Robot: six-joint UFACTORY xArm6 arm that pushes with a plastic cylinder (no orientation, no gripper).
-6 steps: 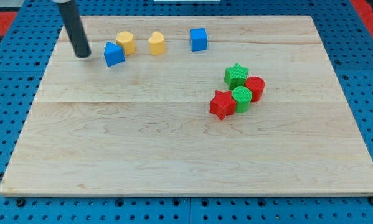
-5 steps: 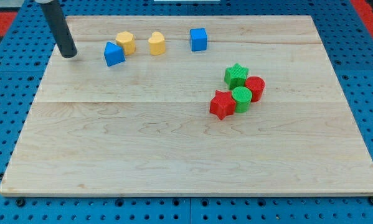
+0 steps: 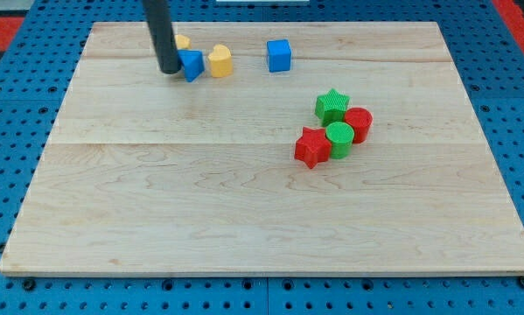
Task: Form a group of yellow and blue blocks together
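Eight blocks sit on the wooden tabletop [image 3: 244, 219], and the nearest part of it holds none of them. Nearest the view's bottom, on the right, is a tight cluster: a red star [image 3: 312, 147] touching a green cylinder [image 3: 338, 138], with a red cylinder [image 3: 359, 124] just beside that and a green star [image 3: 331, 106] behind them.

Farther up, near the view's top, lie the yellow and blue ones. My tip [image 3: 169, 70] rests against the left side of a blue block [image 3: 192, 65], whose shape is partly hidden by the rod. Just to the right of it, touching or nearly so, is a yellow heart [image 3: 220, 61]. A blue cube [image 3: 279, 55] stands apart, farther to the view's right. Behind the rod, at the top, a second yellow block [image 3: 183, 41] peeks out; its shape cannot be made out.

The arm has no end effector that opens or shuts, only the rod, so no such state can be told.
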